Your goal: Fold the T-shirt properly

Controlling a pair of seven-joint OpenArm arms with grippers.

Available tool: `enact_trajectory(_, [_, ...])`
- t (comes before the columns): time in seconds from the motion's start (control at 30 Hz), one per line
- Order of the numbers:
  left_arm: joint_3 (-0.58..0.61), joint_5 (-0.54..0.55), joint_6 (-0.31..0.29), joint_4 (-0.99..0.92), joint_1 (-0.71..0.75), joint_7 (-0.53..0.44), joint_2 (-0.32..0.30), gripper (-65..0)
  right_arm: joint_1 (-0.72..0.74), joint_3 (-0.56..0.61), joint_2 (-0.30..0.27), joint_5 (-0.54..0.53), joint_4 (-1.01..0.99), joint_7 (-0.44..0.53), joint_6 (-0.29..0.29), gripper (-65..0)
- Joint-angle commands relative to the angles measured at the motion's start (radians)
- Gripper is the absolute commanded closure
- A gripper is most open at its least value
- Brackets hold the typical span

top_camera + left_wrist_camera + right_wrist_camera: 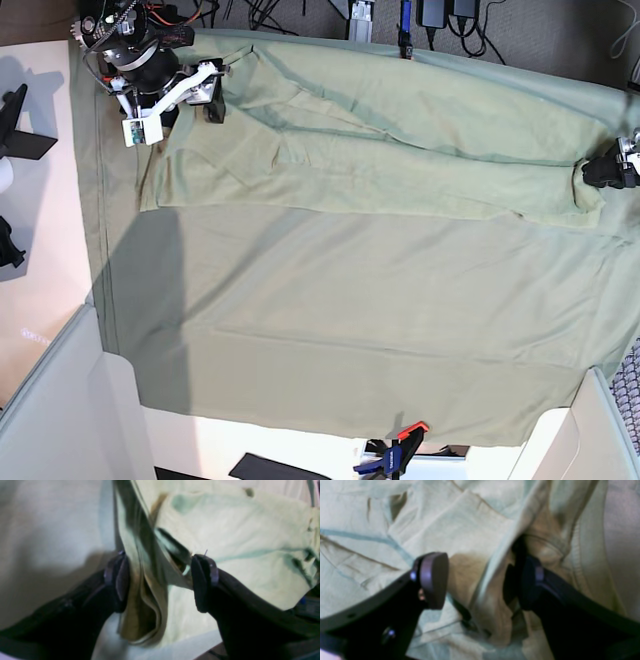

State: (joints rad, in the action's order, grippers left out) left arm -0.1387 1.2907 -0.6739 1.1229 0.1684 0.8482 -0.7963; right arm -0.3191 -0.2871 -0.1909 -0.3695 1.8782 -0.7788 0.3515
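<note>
The pale green T-shirt [380, 150] lies in a long, wrinkled band across the far part of the table. My left gripper [603, 172] is at the shirt's right end in the base view. In its wrist view the left gripper [162, 580] stands open, with a raised fold of the T-shirt [237, 542] between its fingers and resting against one pad [122, 580]. My right gripper [190, 98] is over the shirt's far left corner. Seen from its wrist, the right gripper [480, 582] is open astride a ridge of the T-shirt [457, 522].
A large green cloth sheet [350, 330] covers the table under the shirt, held by a red and blue clamp [385, 462] at the near edge. Cables [440, 15] run along the back. White panels [60, 400] stand at the near corners.
</note>
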Motion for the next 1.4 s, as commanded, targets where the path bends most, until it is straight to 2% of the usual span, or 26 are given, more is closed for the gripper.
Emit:
enact_trajectory(0.0, [-0.007, 0.01, -0.02, 0.008, -0.007, 0.001, -0.012, -40.8, 0.003, -0.006, -0.008, -0.009, 0.016, 0.019, 0.002, -41.1])
enact_trajectory(0.17, [-0.007, 0.003, -0.02, 0.008, -0.008, -0.02, 0.015, -40.4, 0.002, -0.006, -0.008, -0.008, 0.016, 0.019, 0.001, -41.1])
enact_trajectory(0.2, [-0.007, 0.002, -0.02, 0.008, -0.008, -0.021, 0.018, -38.6, 0.002, -0.006, -0.008, -0.008, 0.016, 0.019, 0.001, -41.1])
enact_trajectory(0.33, [-0.006, -0.024, -0.024, 0.008, -0.007, -0.021, 0.024, -20.5, 0.003, -0.006, -0.008, -0.008, 0.016, 0.019, 0.001, -41.1])
enact_trajectory(0.53, [-0.003, 0.038, -0.024, 0.009, -0.005, -0.034, 0.023, 0.0, 0.003, -0.006, -0.008, -0.008, 0.016, 0.019, 0.001, -41.1])
enact_trajectory(0.73, [-0.009, 0.005, -0.024, 0.026, -0.021, -0.075, 0.014, 0.0, 0.003, -0.006, -0.008, -0.007, 0.016, 0.019, 0.002, -41.2])
enact_trajectory(0.87, [-0.093, -0.062, -0.024, 0.026, -0.068, -0.122, 0.003, 0.0, 0.002, -0.006, -0.008, 0.007, 0.016, 0.019, 0.001, -41.2])
enact_trajectory(1.1, [-0.135, -0.167, -0.024, 0.026, -0.124, -0.17, -0.077, 0.0, 0.003, -0.006, -0.008, 0.01, 0.016, 0.024, 0.001, -41.1])
enact_trajectory(1.23, [-0.135, -0.248, -0.024, 0.026, -0.155, -0.203, -0.095, 0.0, 0.006, -0.006, -0.008, 0.01, 0.016, 0.028, 0.001, -41.1])
enact_trajectory(1.37, [-0.135, -0.234, -0.024, 0.034, -0.15, -0.201, -0.095, 0.0, 0.006, -0.006, -0.008, 0.01, 0.016, 0.031, 0.0, -41.1])
